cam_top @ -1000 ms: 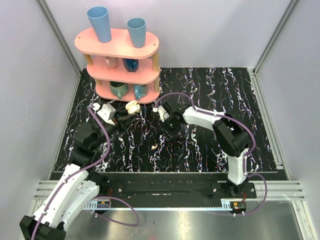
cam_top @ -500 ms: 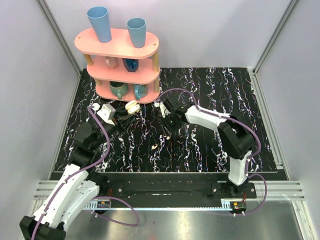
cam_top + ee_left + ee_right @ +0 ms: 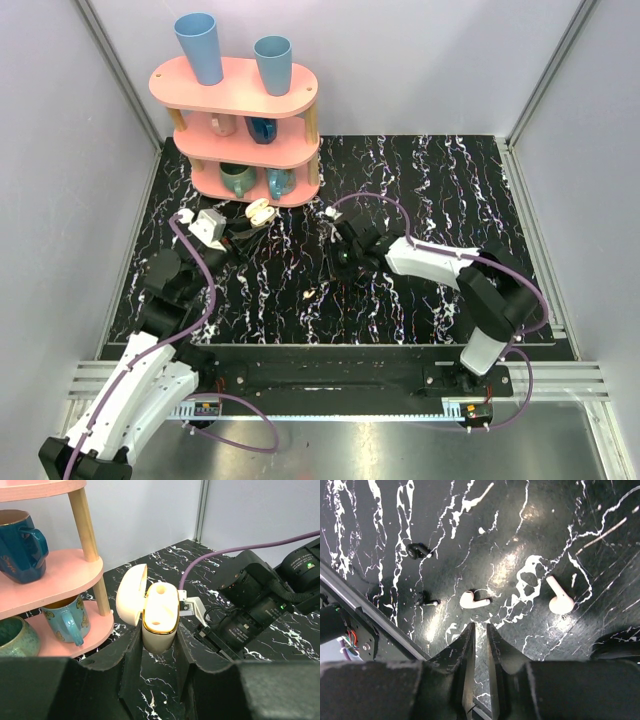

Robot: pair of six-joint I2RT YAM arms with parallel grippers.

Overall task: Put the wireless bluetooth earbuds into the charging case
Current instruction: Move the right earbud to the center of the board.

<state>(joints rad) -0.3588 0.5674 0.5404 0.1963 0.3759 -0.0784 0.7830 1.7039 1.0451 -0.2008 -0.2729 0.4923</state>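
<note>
My left gripper (image 3: 159,635) is shut on the charging case (image 3: 160,615), a cream-white case with a gold rim. Its lid stands open to the left and the case is held above the table, close to the pink shelf; it also shows in the top view (image 3: 261,212). Two cream-white earbuds lie on the black marbled table in the right wrist view, one (image 3: 472,600) just ahead of my fingertips, the other (image 3: 560,601) to the right. My right gripper (image 3: 480,627) is shut, empty and points down above the table; in the top view (image 3: 340,262) it is mid-table. One earbud (image 3: 310,294) shows there.
A pink three-tier shelf (image 3: 245,120) with cups and mugs stands at the back left, just behind the held case. Two small black objects (image 3: 417,551) (image 3: 426,600) lie left of the nearer earbud. A metal rail (image 3: 365,615) runs along the lower left of the right wrist view.
My right gripper has moved nearer and a little to the right, its arm swinging round. My left gripper has shifted slightly to the left with the case in it.
</note>
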